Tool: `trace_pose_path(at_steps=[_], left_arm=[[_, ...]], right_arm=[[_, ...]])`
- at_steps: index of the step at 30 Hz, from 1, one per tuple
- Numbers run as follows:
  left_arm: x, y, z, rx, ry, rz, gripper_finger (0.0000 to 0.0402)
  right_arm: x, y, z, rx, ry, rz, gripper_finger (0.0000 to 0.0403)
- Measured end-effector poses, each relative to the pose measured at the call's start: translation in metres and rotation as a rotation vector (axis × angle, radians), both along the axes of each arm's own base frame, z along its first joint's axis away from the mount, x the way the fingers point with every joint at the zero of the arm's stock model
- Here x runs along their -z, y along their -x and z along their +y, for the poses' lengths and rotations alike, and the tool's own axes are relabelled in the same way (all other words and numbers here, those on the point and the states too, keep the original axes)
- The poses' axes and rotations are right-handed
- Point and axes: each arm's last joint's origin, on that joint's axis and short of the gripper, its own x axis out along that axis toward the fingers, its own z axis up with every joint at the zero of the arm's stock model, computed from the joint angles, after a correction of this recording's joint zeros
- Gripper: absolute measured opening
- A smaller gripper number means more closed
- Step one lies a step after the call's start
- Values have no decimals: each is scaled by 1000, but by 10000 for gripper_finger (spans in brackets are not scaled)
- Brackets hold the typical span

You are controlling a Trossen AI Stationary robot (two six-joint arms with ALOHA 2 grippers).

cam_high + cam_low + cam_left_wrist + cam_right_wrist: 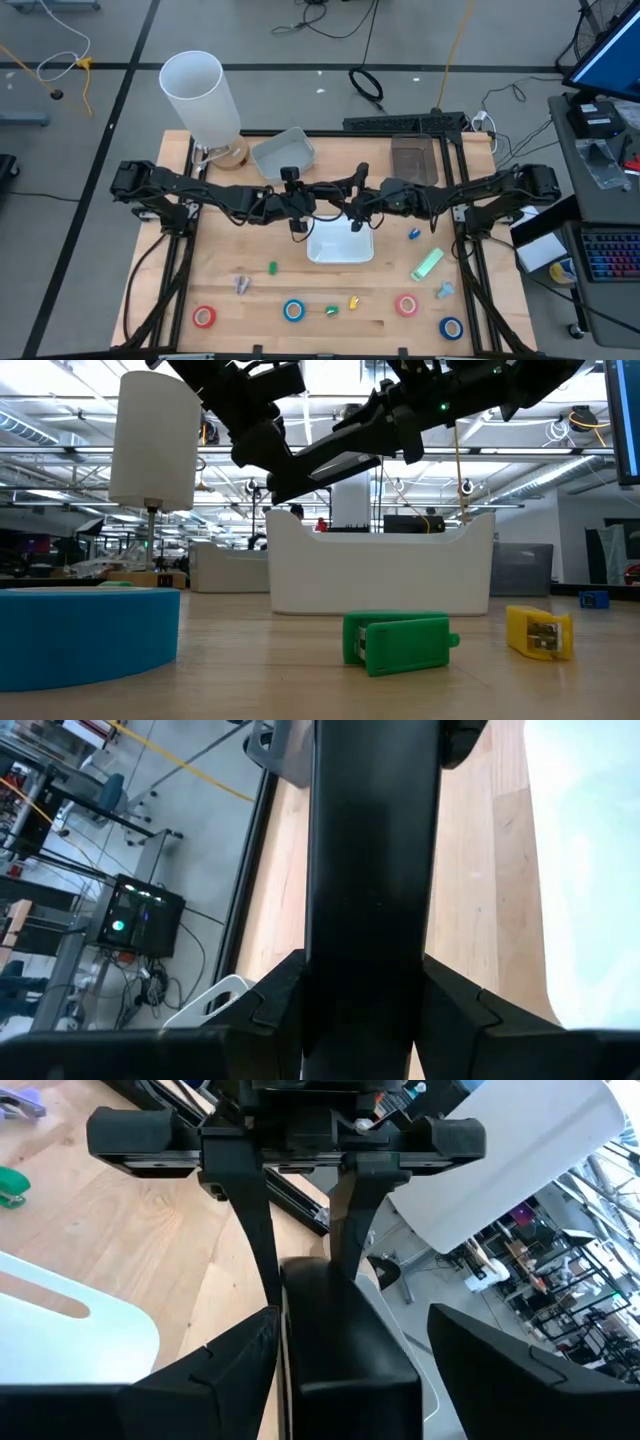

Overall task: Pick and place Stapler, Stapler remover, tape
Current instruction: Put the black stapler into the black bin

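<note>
A long black stapler (345,1350) hangs in the air between my two grippers, over the white tray (340,250). My left gripper (308,1275) comes in from the table's left and is shut on the stapler. My right gripper (350,1380) faces it from the right, open, one finger on each side of the stapler's other end. In the low view the stapler (325,465) slants above the tray. Two red tape rolls (204,317) (406,304) and two blue ones (293,310) (451,327) lie flat near the near edge. A green staple remover (272,267) lies left of the tray. My left gripper pinches the stapler's left end (312,1280) between its two fingers (258,1250). They come slanting down from the table's left and lie along the stapler. The stapler is lifted clear above the tray, slanting up toward the right gripper.
A pale green stapler (427,264) and small blue (414,234), yellow (353,301), green (331,311) and purple (241,284) pieces lie around the tray. A tall white cylinder (200,95), a grey bin (283,153) and a dark bin (413,157) stand along the far edge.
</note>
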Motion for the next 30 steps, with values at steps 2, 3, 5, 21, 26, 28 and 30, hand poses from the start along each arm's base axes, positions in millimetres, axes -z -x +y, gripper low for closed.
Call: trace_pose_path(at_steps=[2,3,5,21,26,28,30], left_arm=[[0,0,0,0,0,1,136],[0,0,0,0,0,0,136],[0,0,0,-1,0,0,136],[0,0,0,-1,-3,-1,136],[0,0,0,7,-7,10,136],[0,0,0,7,-7,10,136],[0,0,0,7,-7,10,136]], right_arm=[[0,0,0,0,0,0,248],[0,0,0,0,-1,-1,247],[0,0,0,1,-5,-3,242],[1,0,0,-3,-23,1,157],[2,0,1,-16,-25,7,137],[2,0,1,-16,-25,10,136],[2,0,1,-14,-25,14,136]])
